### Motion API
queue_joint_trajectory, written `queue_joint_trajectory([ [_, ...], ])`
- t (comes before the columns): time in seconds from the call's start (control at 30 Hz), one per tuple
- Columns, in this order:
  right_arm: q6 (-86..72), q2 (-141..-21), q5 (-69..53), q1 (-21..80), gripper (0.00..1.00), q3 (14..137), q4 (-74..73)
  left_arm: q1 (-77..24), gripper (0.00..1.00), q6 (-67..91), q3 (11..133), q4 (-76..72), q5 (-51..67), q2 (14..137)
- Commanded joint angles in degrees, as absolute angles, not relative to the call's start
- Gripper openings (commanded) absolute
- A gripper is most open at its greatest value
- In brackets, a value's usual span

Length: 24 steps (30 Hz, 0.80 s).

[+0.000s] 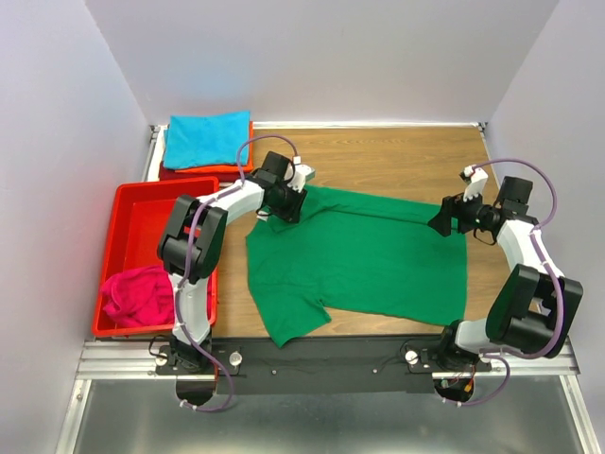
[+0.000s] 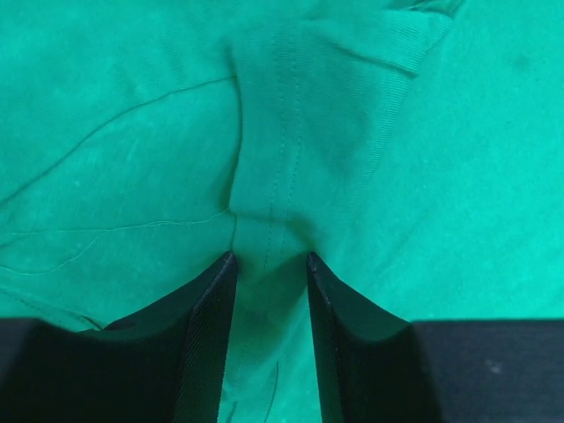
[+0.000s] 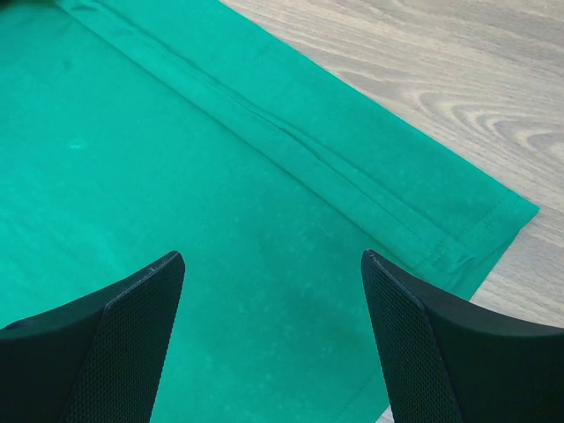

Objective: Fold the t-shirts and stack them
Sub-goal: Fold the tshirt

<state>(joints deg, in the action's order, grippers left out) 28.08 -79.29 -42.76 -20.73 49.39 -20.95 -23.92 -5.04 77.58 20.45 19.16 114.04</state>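
The left end effector is closing on the green t-shirt. The right end effector gapes wide with the hem corner just ahead, so it should probably clamp that before lifting.

No readable text, labels or numbers anywhere.

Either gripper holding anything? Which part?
Left gripper holds nothing yet, closing on the green t-shirt at a stitched seam fold near its far-left corner. Right gripper is open, holding nothing.
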Motion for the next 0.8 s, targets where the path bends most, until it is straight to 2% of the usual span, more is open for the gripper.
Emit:
queue_joint_trajectory([
  [0.0,27.8,-78.0,-44.4,-20.8,0.87,48.7,-22.4,-25.1,0.43,-6.1,78.2,22.8,14.3,114.3],
  [0.13,27.8,-77.6,-44.7,-20.8,0.87,48.7,-22.5,-25.5,0.23,-5.9,77.7,22.8,13.2,111.9],
  [0.2,27.8,-77.4,-44.8,-20.8,0.87,48.7,-22.5,-25.8,0.09,-5.9,77.4,22.8,13.6,110.2],
  [0.27,27.8,-77.3,-44.7,-20.8,0.87,48.7,-22.5,-26.2,0.04,-5.9,77.2,22.8,13.6,108.8],
  [0.3,27.7,-77.2,-44.8,-20.8,0.87,48.7,-22.5,-26.5,0.04,-5.7,76.8,22.8,13.0,108.3],
  [0.37,27.7,-77.1,-45.0,-20.8,0.87,48.5,-22.4,-26.7,0.11,-5.5,76.6,22.9,11.6,107.2],
  [0.67,27.6,-77.3,-45.0,-20.8,0.87,48.6,-22.5,-27.1,0.08,-5.4,75.2,22.6,11.9,105.4],
  [0.77,27.6,-77.3,-44.9,-20.8,0.87,48.5,-22.5,-27.4,0.11,-5.3,74.5,22.4,10.8,104.9],
])
